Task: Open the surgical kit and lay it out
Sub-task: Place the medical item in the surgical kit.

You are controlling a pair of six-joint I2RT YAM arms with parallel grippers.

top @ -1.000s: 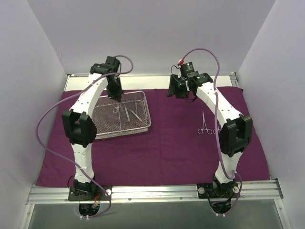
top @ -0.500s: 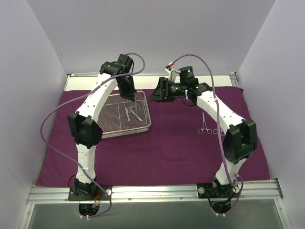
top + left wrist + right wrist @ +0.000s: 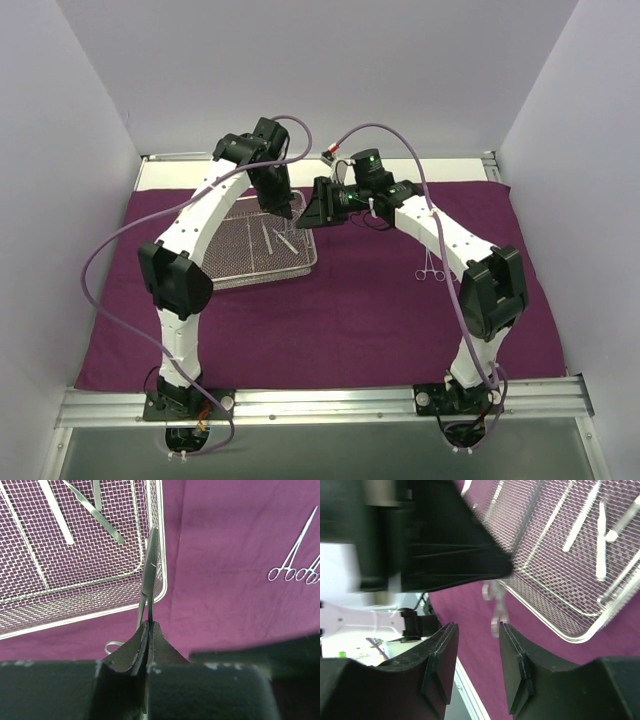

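Observation:
The maroon cloth (image 3: 350, 310) lies spread flat over the table. The wire-mesh tray (image 3: 235, 262) sits on its left part with a few silver instruments (image 3: 275, 238) inside. My left gripper (image 3: 283, 210) hovers at the tray's far right corner. In the left wrist view it (image 3: 149, 625) is shut on silver forceps (image 3: 150, 565), whose tip points over the tray rim (image 3: 161, 540). My right gripper (image 3: 312, 212) points left, close to the left one. In the right wrist view it (image 3: 477, 630) is open, and the blurred forceps handle (image 3: 496, 611) hangs just beyond its fingertips.
Two pairs of forceps (image 3: 430, 268) lie on the cloth at the right, also seen in the left wrist view (image 3: 295, 565). White walls close in the left, right and back. A metal rail (image 3: 320, 402) runs along the near edge.
My left gripper moved right from over the tray's middle to its far right corner, carrying forceps. My right gripper swung left towards it, and the two grippers now nearly meet.

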